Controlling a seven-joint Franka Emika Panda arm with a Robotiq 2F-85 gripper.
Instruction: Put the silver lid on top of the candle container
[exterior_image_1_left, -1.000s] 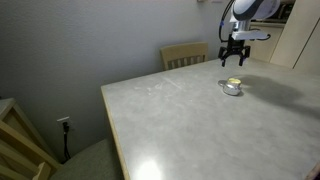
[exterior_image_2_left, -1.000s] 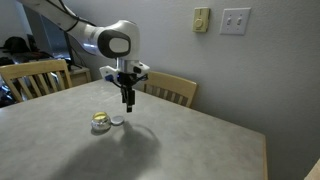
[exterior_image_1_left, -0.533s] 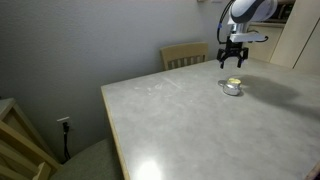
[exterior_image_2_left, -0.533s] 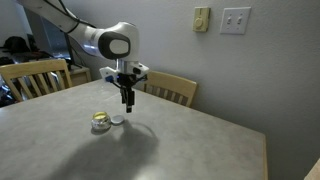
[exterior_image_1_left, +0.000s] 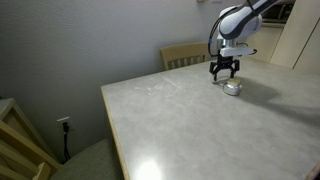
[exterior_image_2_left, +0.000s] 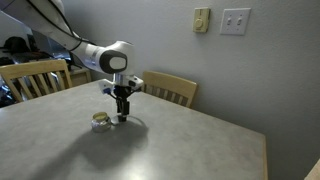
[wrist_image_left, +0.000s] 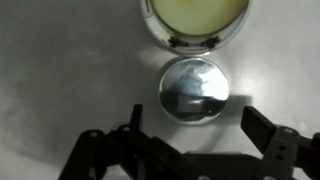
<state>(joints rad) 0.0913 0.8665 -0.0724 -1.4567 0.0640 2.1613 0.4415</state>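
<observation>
The silver lid (wrist_image_left: 194, 89) lies flat on the pale table, round and shiny, touching or nearly touching the candle container (wrist_image_left: 195, 22), a silvery tin with cream-yellow wax at the top of the wrist view. My gripper (wrist_image_left: 192, 118) is open, its two fingers low over the table either side of the lid's near edge. In both exterior views the gripper (exterior_image_1_left: 224, 73) (exterior_image_2_left: 121, 116) hangs just above the table beside the candle container (exterior_image_1_left: 232, 87) (exterior_image_2_left: 100, 121); the lid is partly hidden behind the fingers there.
A wide pale table (exterior_image_1_left: 200, 130) (exterior_image_2_left: 150, 150) carries everything. Wooden chairs (exterior_image_1_left: 184, 55) (exterior_image_2_left: 168, 88) stand at its far edge, another chair (exterior_image_2_left: 35, 78) at the side. A wall with a light switch (exterior_image_2_left: 236, 20) is behind.
The gripper has come down from well above the table to just over the lid, and shifted sideways toward it. The lid and candle container have not moved.
</observation>
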